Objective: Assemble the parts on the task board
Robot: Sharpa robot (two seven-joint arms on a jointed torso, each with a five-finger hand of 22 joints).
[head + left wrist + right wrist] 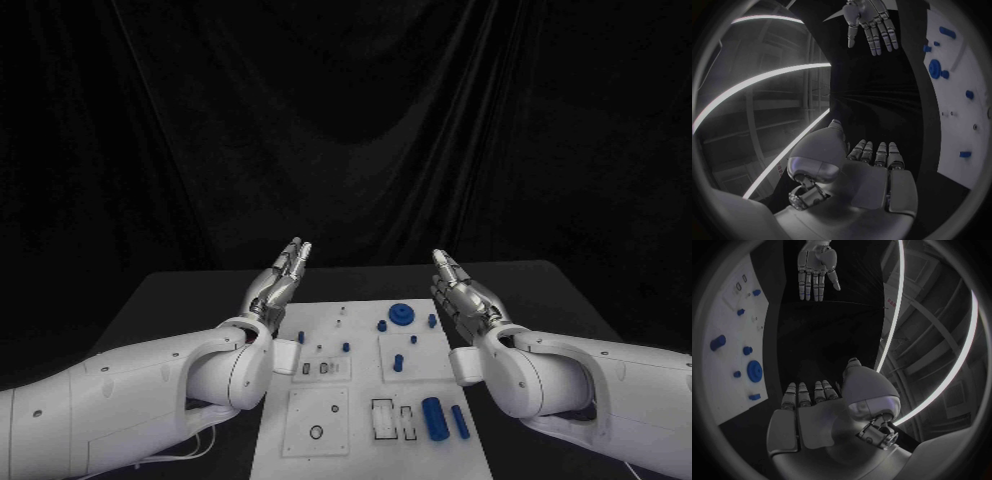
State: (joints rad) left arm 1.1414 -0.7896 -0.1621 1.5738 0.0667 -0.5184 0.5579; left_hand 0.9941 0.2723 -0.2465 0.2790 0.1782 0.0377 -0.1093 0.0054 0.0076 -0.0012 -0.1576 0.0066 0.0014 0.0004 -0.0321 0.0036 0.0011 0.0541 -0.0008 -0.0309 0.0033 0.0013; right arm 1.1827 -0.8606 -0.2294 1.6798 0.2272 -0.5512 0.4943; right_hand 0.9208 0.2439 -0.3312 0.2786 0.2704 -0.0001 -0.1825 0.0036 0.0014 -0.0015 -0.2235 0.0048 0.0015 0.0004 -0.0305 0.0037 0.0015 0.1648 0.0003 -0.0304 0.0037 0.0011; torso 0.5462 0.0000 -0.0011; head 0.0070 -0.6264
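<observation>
The white task board [361, 420] lies in the middle of the black table, between my two arms. On it are small blue parts: a round disc [400, 312] at the far end, small pegs [398, 363] in the middle and two long cylinders [433, 418] near the front right. My left hand [278, 282] is raised above the board's far left corner, flat, fingers straight, holding nothing. My right hand [460, 288] is raised above the far right corner in the same way. The wrist views show the left palm [873, 175] and right palm [811, 412] empty, with the board [957, 100] [729, 340] beside them.
Bare black table [188, 300] surrounds the board on both sides and at the far end. A black curtain hangs behind the table. My white forearms [159, 385] [591, 385] flank the board's near half.
</observation>
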